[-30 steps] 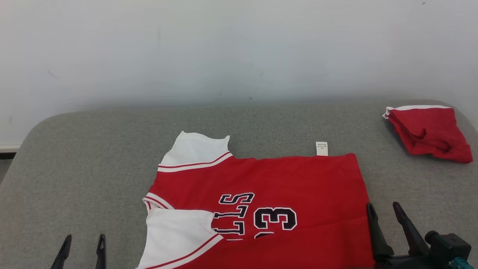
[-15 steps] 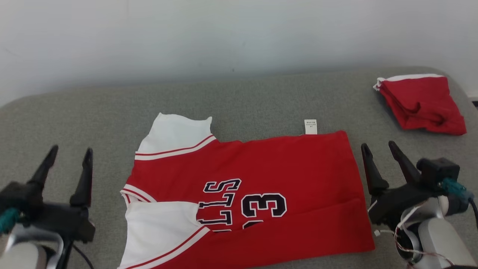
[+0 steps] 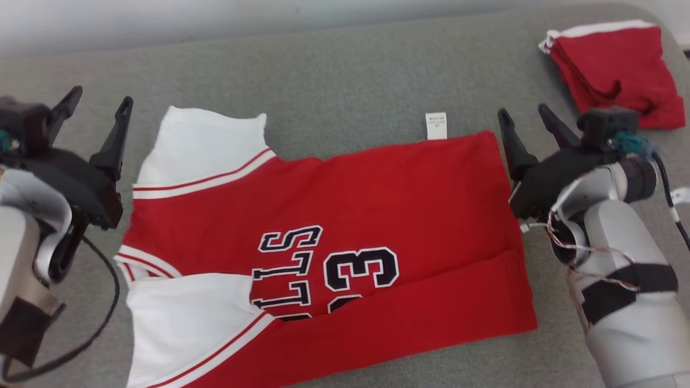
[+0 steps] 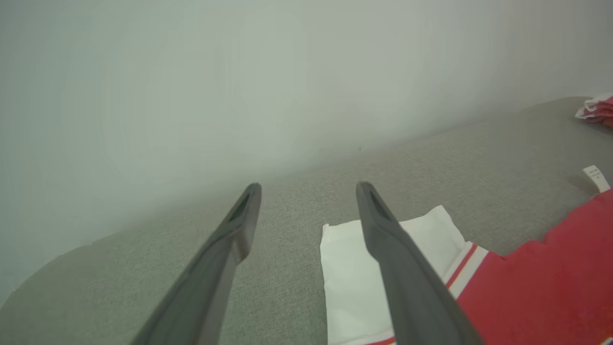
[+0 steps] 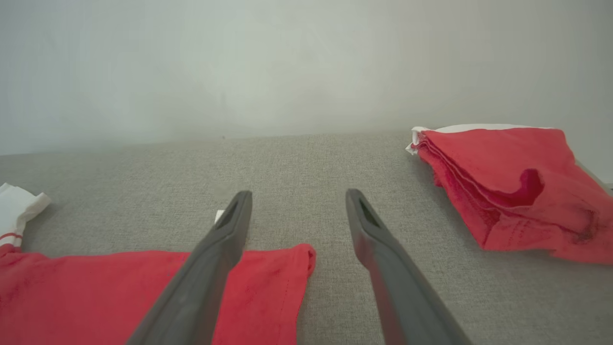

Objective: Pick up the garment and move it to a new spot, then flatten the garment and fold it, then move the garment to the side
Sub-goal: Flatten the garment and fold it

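You have soft, even light in all three views, bright enough to read the black lettering on the red garment (image 3: 334,205) with no glare. Shadows are faint: a thin dark edge along the garment's far hem, and a soft patch beside the folded red cloth (image 5: 503,182) in your right wrist view. The wall (image 4: 191,72) fades to a pale haze, dimmer towards the corners. Both wrist views bow the grey padded surface (image 4: 287,249) at the edges, and the fingers (image 4: 407,287) turn blurry near the bottom.
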Robot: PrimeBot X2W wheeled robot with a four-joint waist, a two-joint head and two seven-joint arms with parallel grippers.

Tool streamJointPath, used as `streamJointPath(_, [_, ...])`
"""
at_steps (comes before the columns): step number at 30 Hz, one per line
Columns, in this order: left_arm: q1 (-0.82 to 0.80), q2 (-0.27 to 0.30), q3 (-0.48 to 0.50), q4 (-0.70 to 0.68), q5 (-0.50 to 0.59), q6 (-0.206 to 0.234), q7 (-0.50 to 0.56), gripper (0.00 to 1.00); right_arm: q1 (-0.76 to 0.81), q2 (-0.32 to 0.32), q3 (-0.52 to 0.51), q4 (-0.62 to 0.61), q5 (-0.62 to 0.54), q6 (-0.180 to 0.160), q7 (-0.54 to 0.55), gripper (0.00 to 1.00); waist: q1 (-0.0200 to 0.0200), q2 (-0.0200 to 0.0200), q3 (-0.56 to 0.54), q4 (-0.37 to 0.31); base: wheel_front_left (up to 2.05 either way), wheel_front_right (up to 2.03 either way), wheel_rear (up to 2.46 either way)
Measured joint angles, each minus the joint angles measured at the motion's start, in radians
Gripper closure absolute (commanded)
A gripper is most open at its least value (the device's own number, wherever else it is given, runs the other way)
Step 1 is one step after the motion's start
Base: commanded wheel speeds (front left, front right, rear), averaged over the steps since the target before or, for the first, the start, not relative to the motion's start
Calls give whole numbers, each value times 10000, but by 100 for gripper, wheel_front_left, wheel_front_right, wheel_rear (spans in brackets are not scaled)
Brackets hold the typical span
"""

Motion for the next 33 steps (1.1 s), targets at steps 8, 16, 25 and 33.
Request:
streamJointPath(8, [-1478,435,-1831,1233,-1488,0,811,0,-1306,270,525,1503,345,0,485,0,-3,0,696,-550,0,0,0])
streamJointPath(16, [-2354,871,-3354,2151,-2222,-2,1333,0,-2043,585,1298,2297,970,0,721,0,-3,1,1130,-956,0,0,0])
streamJointPath(25, [-2932,1095,-4268,3049,-2903,-2,1315,0,-2555,765,2004,2847,1538,0,882,0,-4,0,1322,-1269,0,0,0])
streamJointPath(33, [-3440,1122,-4752,3605,-3296,-2,1275,0,-2856,840,2470,3051,1927,0,968,0,-4,-1,1605,-1416,0,0,0])
